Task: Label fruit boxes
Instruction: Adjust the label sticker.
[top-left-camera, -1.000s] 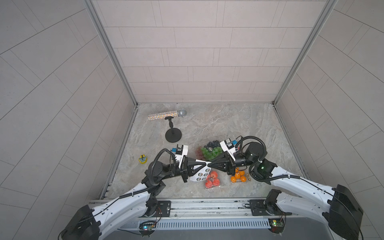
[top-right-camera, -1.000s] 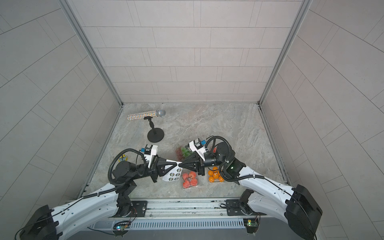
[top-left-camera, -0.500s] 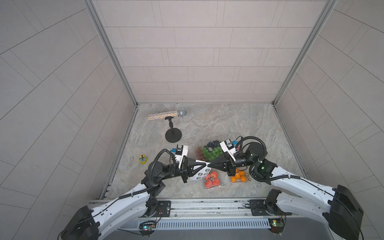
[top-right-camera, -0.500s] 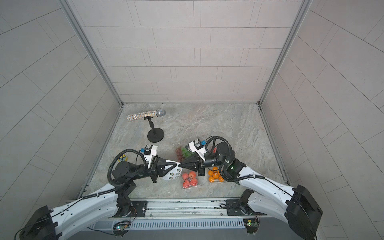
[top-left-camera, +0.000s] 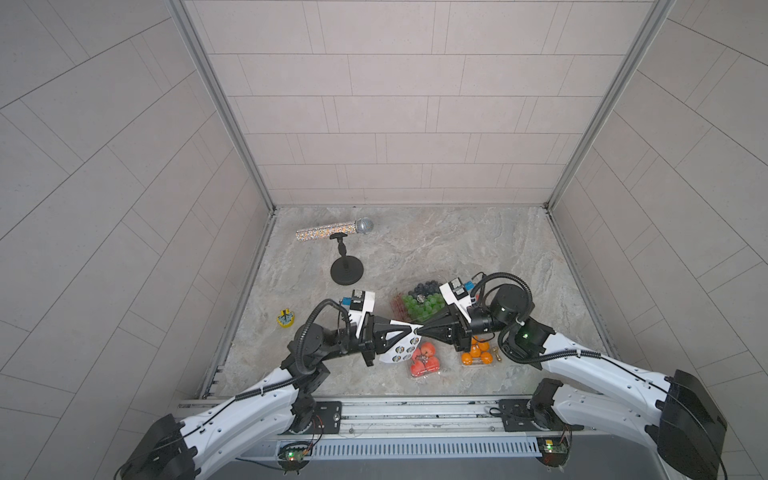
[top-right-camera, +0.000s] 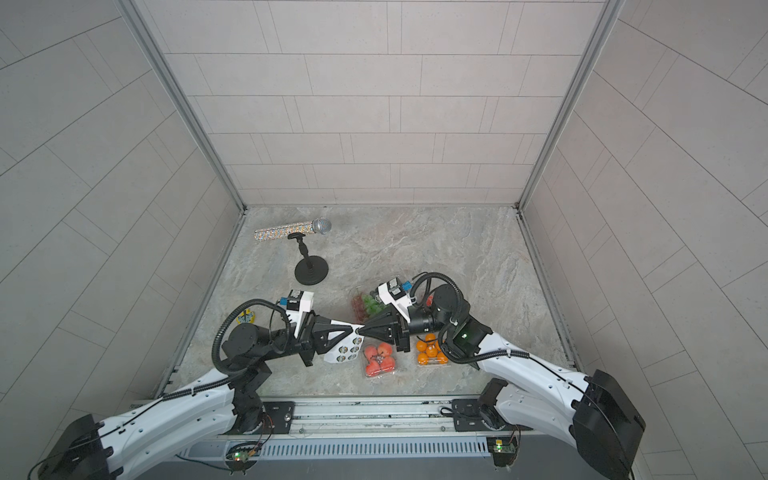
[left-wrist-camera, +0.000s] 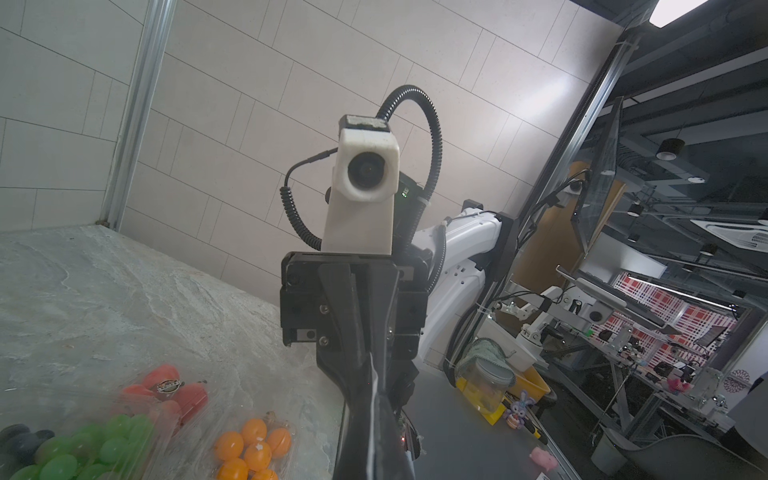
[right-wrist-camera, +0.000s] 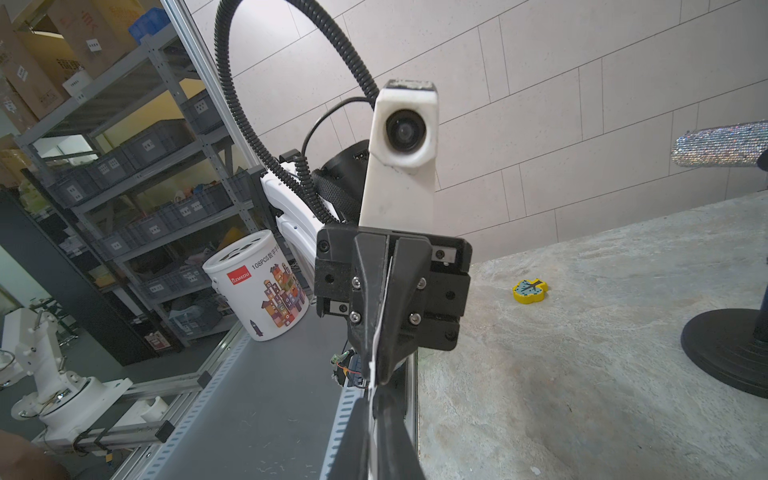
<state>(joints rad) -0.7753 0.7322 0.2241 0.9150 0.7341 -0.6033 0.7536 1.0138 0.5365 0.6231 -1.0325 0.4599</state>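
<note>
Nearest, the red-fruit box and orange box are set beside the sticker sheet, which is clamped by the left gripper and pinched at 1 corner by the right gripper — tearing is risked if both pull. The grape box is set beyond.

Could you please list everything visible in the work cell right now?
sticker sheet: one, white, held aloft, centre
grape and blueberry box: one, clear, behind the sheet
front red fruit box: one, clear, front centre
rear red fruit box: one, clear, beside the grape box
orange box: one, clear, front right
microphone: one, glittery, on the stand
stand: one, black, back left
toy: one, yellow, left edge
table: one, grey, under everything
left end effector: one, black, shut on the sheet
right end effector: one, black, shut on the sheet
</note>
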